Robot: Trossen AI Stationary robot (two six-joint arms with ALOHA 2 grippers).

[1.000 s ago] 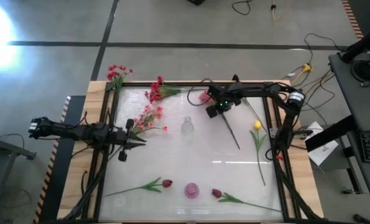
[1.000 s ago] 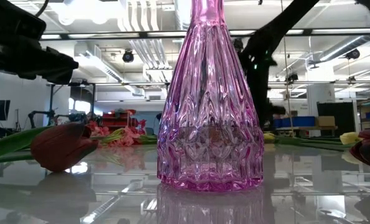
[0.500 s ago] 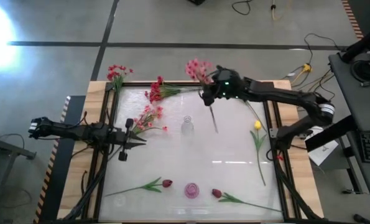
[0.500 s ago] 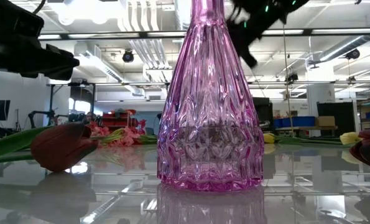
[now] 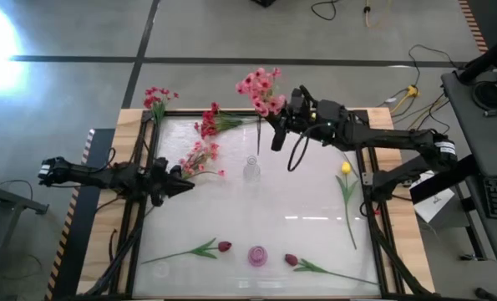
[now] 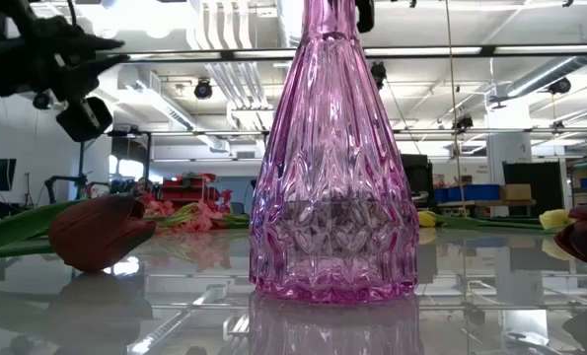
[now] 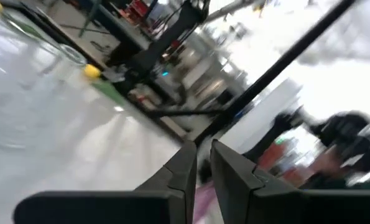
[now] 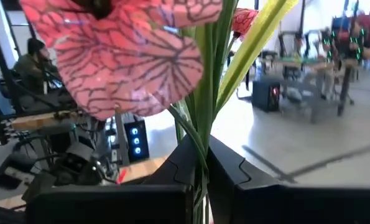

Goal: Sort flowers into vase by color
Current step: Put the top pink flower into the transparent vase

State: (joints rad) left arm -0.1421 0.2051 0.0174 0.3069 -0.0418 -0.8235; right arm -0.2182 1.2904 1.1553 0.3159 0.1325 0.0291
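Note:
My right gripper [image 5: 275, 127] is raised over the table's far side, shut on a spray of pink blossoms [image 5: 261, 90], which fills the right wrist view [image 8: 129, 50]. My left gripper [image 5: 181, 186] hovers shut at the table's left side, beside a second pink spray [image 5: 200, 157] lying flat. A small clear vase [image 5: 251, 170] stands mid-table. A pink vase [image 5: 257, 255] stands by the near edge and looms large in the low view [image 6: 332, 168]. Red sprays [image 5: 210, 124], a yellow tulip [image 5: 346, 168] and two dark red buds [image 5: 224, 247] lie on the table. My right gripper pinches the pink spray's green stem [image 8: 201, 146] between its two fingers, a short way below the blossoms. The fingers lie across the stem. The spray is lifted clear of the table, its blossoms standing beyond the fingertips toward the far edge.
Another red spray [image 5: 158, 99] lies on the wooden frame at the far left corner. The second dark red bud [image 5: 291, 260] lies right of the pink vase. The tulip's long stem [image 5: 349, 213] runs toward the near right. A cable [image 5: 295, 155] loops below the right arm.
My right gripper has risen from the table with the pink spray and swung toward the left and far edge. The spray, lying flat before, is now lifted clear with its blossoms past the far edge. My left gripper has turned about its wrist.

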